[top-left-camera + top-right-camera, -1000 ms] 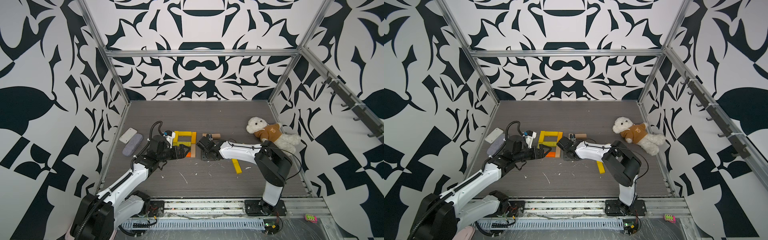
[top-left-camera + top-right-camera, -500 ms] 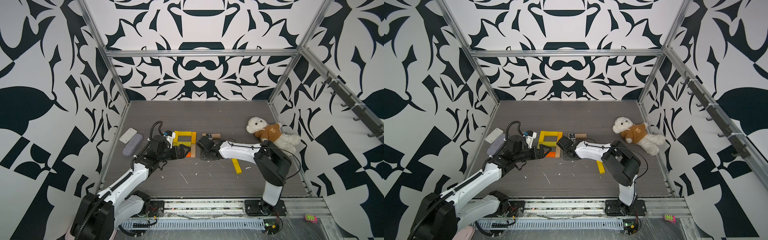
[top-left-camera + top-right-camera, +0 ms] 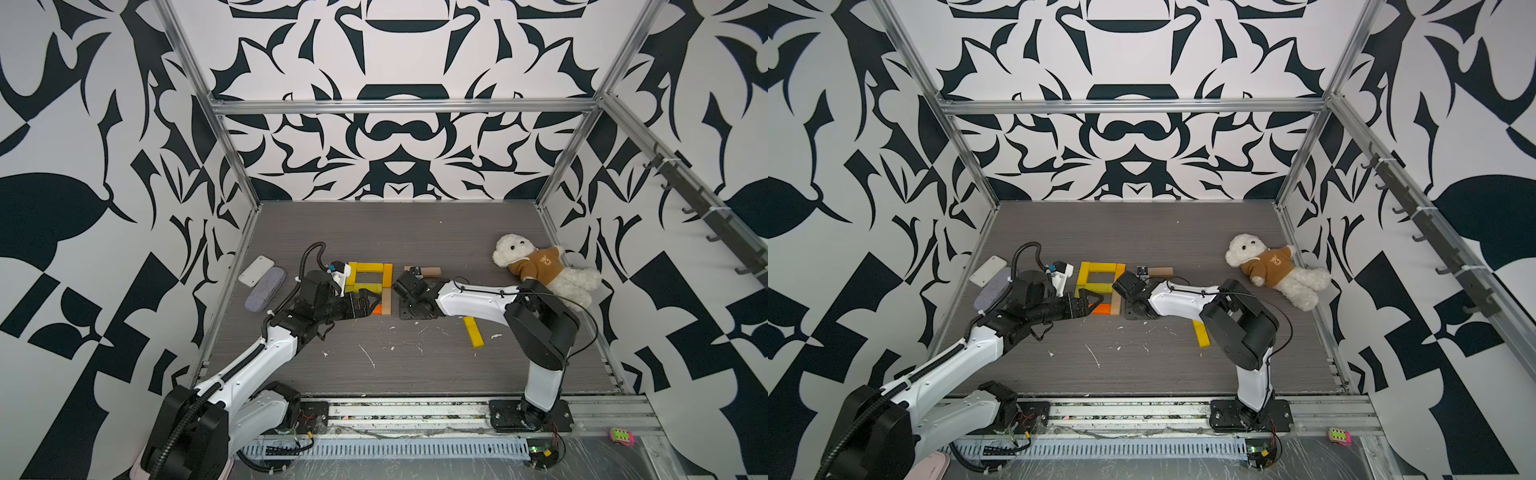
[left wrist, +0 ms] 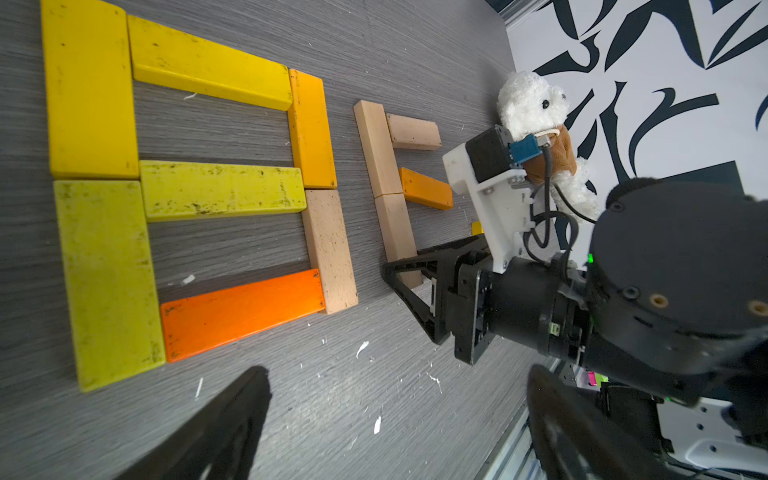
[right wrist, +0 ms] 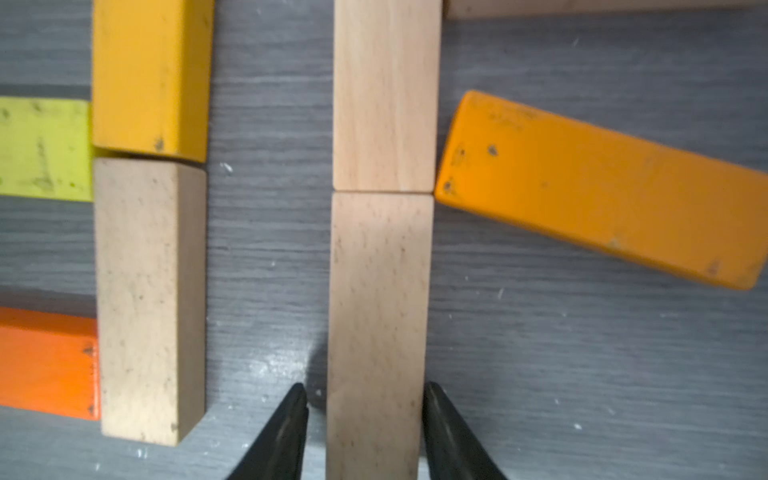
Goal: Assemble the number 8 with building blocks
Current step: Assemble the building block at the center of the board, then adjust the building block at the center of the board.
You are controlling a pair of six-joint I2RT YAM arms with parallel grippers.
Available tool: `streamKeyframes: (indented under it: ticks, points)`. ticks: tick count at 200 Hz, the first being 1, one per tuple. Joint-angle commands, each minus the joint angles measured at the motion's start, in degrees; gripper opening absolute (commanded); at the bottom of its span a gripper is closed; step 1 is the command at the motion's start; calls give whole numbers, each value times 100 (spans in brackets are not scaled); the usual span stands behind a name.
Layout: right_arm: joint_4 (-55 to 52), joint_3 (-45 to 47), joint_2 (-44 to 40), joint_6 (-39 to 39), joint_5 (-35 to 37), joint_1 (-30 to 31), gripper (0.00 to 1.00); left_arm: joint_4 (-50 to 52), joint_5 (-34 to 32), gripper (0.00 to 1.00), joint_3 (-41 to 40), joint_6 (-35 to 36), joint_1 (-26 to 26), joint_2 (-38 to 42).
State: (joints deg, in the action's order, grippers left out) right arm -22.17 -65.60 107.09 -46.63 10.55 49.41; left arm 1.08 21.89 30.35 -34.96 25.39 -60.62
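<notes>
Grey wood-grain table (image 3: 395, 232) carries everything. At its left edge a white case (image 3: 256, 270) and a grey case (image 3: 264, 289) lie side by side.

Next comes the left gripper (image 3: 371, 304), raised over the table. Its jaws are spread wide and hold nothing, and its tips are much higher than the orange plank (image 4: 243, 313). That plank closes the near end of a figure 8 of building blocks lying flat. A wide yellow plank (image 4: 89, 89) and a wide lime plank (image 4: 108, 282), end to end, form the left side. A long yellow plank (image 4: 208, 62) forms the far end and a lime bar (image 4: 222, 189) the middle. An amber plank (image 4: 311, 129) and a tan plank (image 4: 330, 249) form the right side. Each touches its neighbours.

Just right of the 8, a narrow strip of table apart, lies a second group. A far tan plank (image 4: 376, 149) and a near tan plank (image 5: 376, 311) lie end to end in one line. A short tan plank (image 4: 413, 131) butts the far one's right edge. A small amber plank (image 5: 598, 187), slightly tilted, meets the line by the joint.

The right gripper (image 5: 365, 395) straddles the near tan plank's near end with its jaws apart. A sliver of table shows between one finger (image 5: 291, 419) and the wood. Whether the other finger touches, I cannot tell.

Further right a loose yellow plank (image 3: 473, 331) lies beside the right arm. A teddy bear (image 3: 536, 268) lies at the right edge.
</notes>
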Motion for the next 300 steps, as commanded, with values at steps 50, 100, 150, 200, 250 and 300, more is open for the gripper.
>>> streamKeyframes:
  ticks: [50,100,150,200,250,300]
  points:
    - [-162,-11,-353,44,-4,-41,57,61,79,99,54,-72,-25,26]
    - [127,535,-1306,448,-261,-422,58,147,115,99,112,-206,-25,-14]
    - [314,698,-1731,1465,-1325,-1494,29,173,-82,99,68,-414,-25,80]
    - [416,329,-1211,1953,-1835,-2177,8,81,-115,99,241,-676,1,-79]
    - [600,1,-576,2053,-1988,-2243,2,59,-157,99,476,-715,127,-344]
    - [679,-265,-223,2067,-2024,-2245,1,-9,-229,99,483,-744,254,-503]
